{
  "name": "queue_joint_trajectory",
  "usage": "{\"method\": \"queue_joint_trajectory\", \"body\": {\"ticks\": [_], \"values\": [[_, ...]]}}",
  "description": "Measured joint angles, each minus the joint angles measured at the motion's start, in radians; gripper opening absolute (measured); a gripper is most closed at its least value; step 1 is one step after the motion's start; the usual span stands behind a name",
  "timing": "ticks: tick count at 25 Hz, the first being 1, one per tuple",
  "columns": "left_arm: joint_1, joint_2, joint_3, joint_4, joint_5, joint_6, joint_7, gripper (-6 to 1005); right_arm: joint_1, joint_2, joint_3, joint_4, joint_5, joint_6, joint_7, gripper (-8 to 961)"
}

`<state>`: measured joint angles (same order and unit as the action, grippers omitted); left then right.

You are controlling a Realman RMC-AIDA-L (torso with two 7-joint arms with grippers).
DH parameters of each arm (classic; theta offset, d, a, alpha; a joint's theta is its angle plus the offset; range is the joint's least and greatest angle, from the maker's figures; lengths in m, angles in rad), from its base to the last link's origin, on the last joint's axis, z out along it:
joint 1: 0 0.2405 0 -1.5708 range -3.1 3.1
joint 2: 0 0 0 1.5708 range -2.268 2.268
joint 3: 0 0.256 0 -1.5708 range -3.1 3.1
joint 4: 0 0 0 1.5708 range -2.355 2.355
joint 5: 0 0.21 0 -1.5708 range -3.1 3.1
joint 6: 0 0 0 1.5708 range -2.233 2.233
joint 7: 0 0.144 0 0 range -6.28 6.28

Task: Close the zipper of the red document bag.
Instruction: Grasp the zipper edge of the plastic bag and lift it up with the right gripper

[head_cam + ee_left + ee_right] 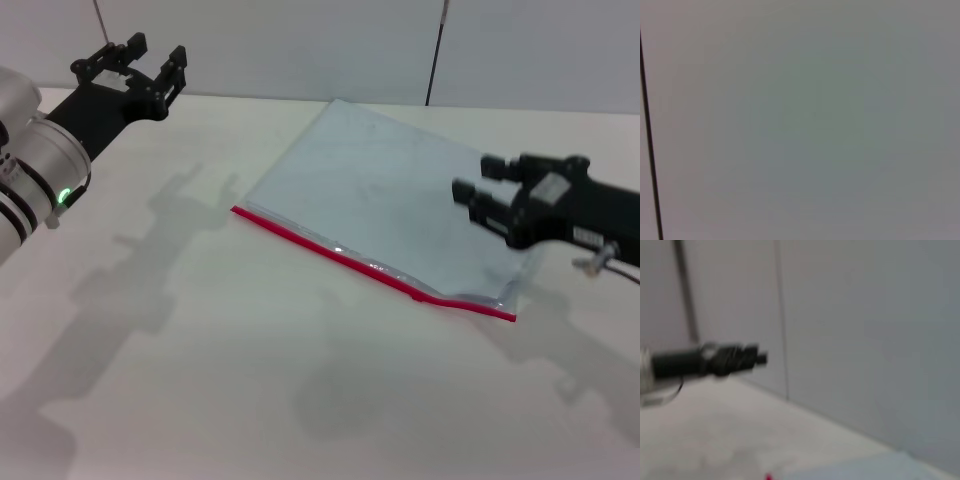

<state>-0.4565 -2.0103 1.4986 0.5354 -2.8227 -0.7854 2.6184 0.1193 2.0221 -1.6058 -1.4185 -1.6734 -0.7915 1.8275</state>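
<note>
Jaws apart – right gripper (476, 201) over red document bag (385, 190); left gripper (148, 60) raised

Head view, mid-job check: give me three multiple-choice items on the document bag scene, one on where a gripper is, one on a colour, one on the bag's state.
1. Where is the right gripper?
A. Over the bag's right end
B. Off the table's left edge
C. Resting on the zipper's left end

2. What colour is the zipper along the near long edge of the red document bag?
A. Blue
B. Red
C. Black

3. How does the bag lie near its right corner?
A. Rolled into a tube
B. Standing upright
C. Flat on the table, mouth bulging a little

Answers:
1 A, its dark fingers hang over the pouch's right end, while the left gripper is raised far off at the table's left.
2 B, a bright red strip trims that edge.
3 C, the plastic lifts slightly behind the strip at that corner.
</note>
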Motion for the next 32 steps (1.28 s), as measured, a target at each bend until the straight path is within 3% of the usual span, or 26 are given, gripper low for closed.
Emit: {"method": "queue_joint_trajectory", "body": {"ticks": [9, 14, 20, 32], "values": [[-0.001, 0.003, 0.0, -0.005, 0.003, 0.0, 0.0, 524, 0.0, 0.001, 0.11, -0.02, -0.139, -0.243, -0.013, 444], [-0.002, 0.005, 0.0, -0.004, 0.005, 0.0, 0.005, 524, 0.01, 0.005, 0.112, -0.027, -0.24, -0.288, -0.007, 532], [-0.002, 0.015, 0.0, -0.002, 0.007, 0.0, 0.001, 524, 0.018, 0.007, 0.096, -0.031, -0.342, -0.287, 0.012, 693], [0.0, 0.021, 0.0, -0.001, 0.008, 0.0, 0.008, 524, 0.029, 0.007, -0.074, -0.032, -0.555, -0.118, 0.103, 694]]}}
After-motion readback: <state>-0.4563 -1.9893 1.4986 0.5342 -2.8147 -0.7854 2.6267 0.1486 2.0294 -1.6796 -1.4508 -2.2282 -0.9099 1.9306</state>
